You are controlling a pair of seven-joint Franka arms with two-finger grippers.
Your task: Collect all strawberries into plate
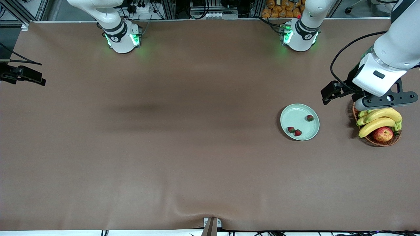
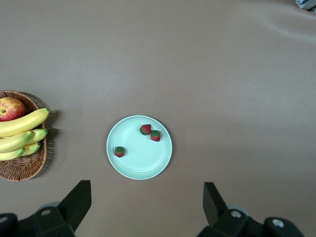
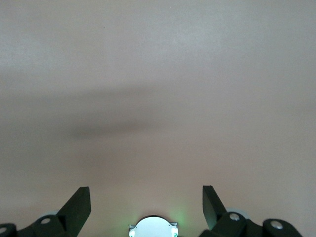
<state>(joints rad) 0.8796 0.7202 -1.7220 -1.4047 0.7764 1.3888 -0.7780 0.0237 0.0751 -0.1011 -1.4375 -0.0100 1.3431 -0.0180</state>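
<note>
The brown worktop (image 1: 164,147) carries everything toward the left arm's end. The landmark there is the pale mint-green plate (image 1: 293,114), lying flat.

Up in the air, the left hand (image 2: 146,202) is over the worktop beside the farther rim of the plate, its fingers (image 2: 79,197) spread wide apart and holding nothing. The right hand (image 3: 146,202) waits over bare worktop near its own arm's base, fingers (image 3: 79,200) likewise wide apart and empty.

The wicker basket (image 1: 377,141) stands near the plate, at the left arm's end of the worktop. It holds a bunch of yellow bananas (image 1: 377,119) and a red-yellow apple (image 1: 382,134), the apple nearer to the front camera than the bananas.

All three strawberries (image 1: 298,132) lie on the plate. Two sit touching or just beside each other near the rim nearer the front camera; the third (image 1: 309,118) lies apart, toward the basket.
</note>
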